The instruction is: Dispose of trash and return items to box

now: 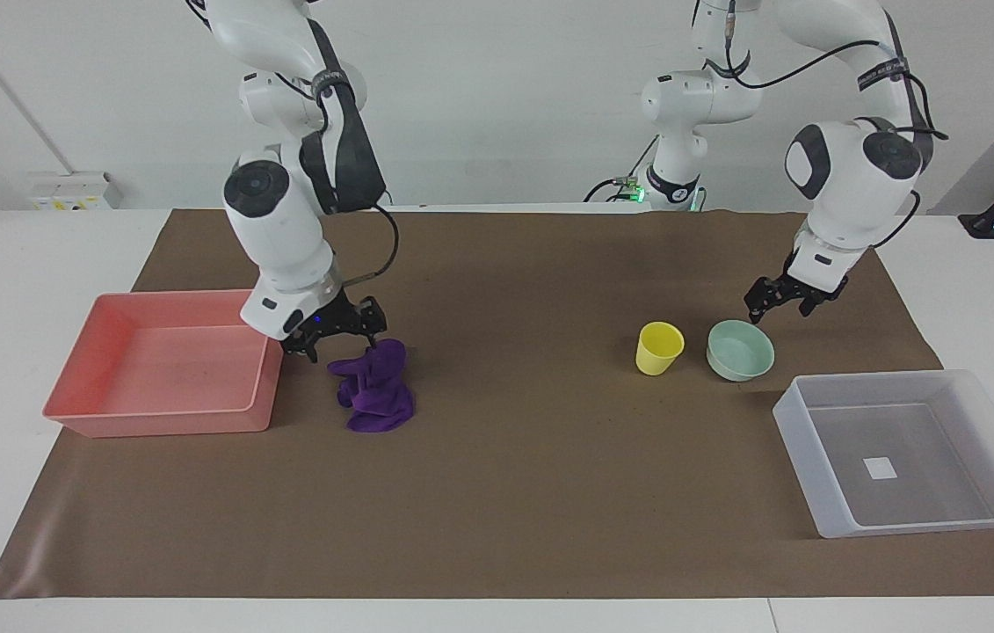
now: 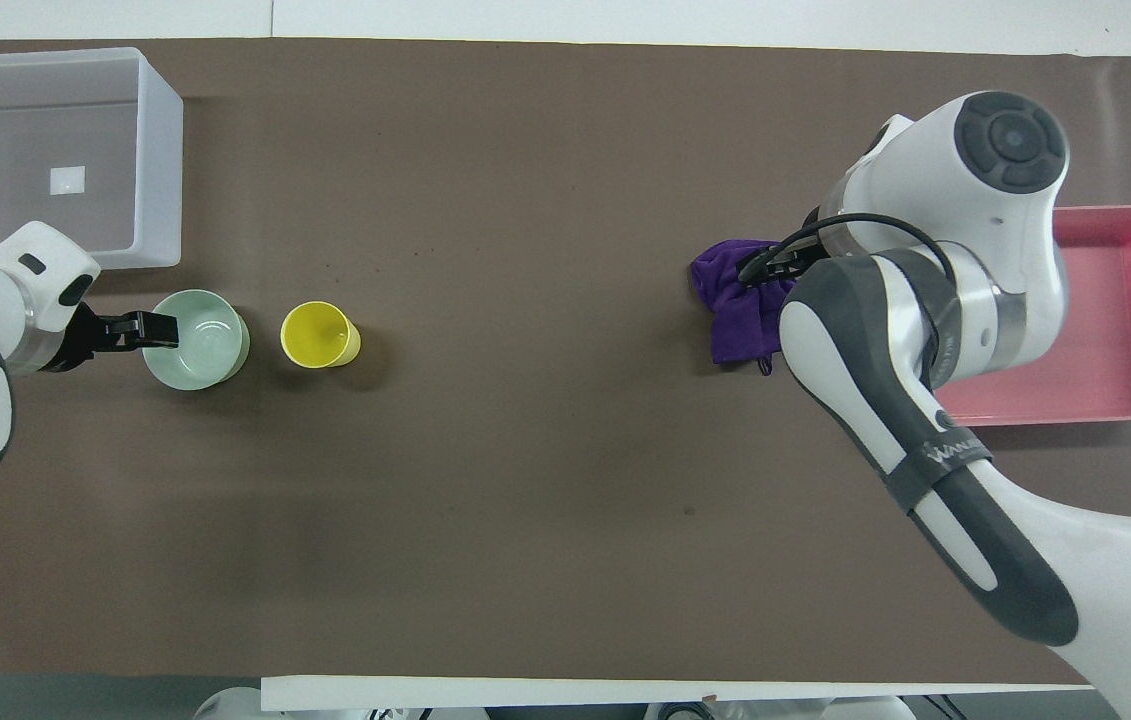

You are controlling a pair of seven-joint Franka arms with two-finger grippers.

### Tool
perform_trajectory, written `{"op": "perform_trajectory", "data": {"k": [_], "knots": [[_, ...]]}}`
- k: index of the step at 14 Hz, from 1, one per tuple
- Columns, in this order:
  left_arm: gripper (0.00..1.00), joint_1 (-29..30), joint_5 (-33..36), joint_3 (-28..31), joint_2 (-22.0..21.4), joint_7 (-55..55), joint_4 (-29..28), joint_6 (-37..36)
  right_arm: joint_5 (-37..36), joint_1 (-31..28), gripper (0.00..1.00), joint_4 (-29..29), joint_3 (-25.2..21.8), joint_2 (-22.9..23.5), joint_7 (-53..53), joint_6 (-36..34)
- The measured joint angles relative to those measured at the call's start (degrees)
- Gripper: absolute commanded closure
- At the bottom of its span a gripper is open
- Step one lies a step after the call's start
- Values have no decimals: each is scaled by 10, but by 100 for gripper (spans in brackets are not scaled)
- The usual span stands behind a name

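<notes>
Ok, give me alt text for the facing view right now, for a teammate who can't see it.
The right gripper is low over the purple cloth beside the pink tray, while the left gripper is above the mint-green bowl. The yellow cup stands beside the bowl; the clear bin holds neither.
</notes>
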Motion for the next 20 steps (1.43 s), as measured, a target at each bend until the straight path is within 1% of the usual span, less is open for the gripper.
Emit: {"op": "perform_trajectory", "data": {"k": [1, 2, 3, 4, 5, 6, 8, 9, 10, 11, 12, 14, 15, 17, 18, 19, 20], "knots": [[17, 0, 0, 0, 14, 0, -14, 33, 0, 3, 18, -13, 0, 11, 0, 19], [77, 0, 0, 0, 27, -2, -25, 58, 0, 5, 38, -23, 0, 19, 0, 33], [100, 0, 0, 0, 39, -10, -32, 73, 0, 7, 61, -28, 0, 25, 0, 41], [100, 0, 0, 0, 49, -21, -36, 82, 0, 8, 70, -31, 0, 29, 0, 43], [100, 0, 0, 0, 57, -26, -39, 91, 0, 8, 75, -35, 0, 30, 0, 43], [100, 0, 0, 0, 63, -29, -40, 98, 0, 8, 83, -38, 0, 30, 0, 43], [100, 0, 0, 0, 64, -32, -39, 101, 1, 8, 97, -43, 0, 30, 3, 43], [100, 0, 0, 0, 62, -33, -36, 97, 1, 8, 100, -44, 0, 30, 6, 43], [100, 0, 0, 0, 57, -33, -28, 80, 1, 8, 100, -44, 0, 30, 9, 43], [100, 0, -1, 0, 45, -34, -10, 36, 1, 8, 100, -44, 0, 29, 10, 43], [100, 0, -1, 0, 30, -34, 18, -27, 1, 8, 100, -43, -1, 29, 10, 43], [100, 0, -6, 2, 5, -36, 100, -145, 1, 6, 100, -37, -3, 25, 11, 42], [100, 3, -18, 5, 2, -39, 138, -171, 1, 5, 100, -32, -4, 21, 11, 37], [100, 30, -50, 8, 17, -41, 184, -161, 1, 1, 100, -12, -6, 5, 11, -3], [100, 48, -59, 10, 36, -40, 200, -140, 1, -1, 100, 5, -8, -7, 11, -37], [100, 65, -64, 11, 65, -40, 222, -122, 1, -6, 100, 27, -8, -21, 11, -77], [100, 78, -67, 12, 103, -39, 254, -109, 1, -13, 100, 49, -9, -36, 11, -117]]}}
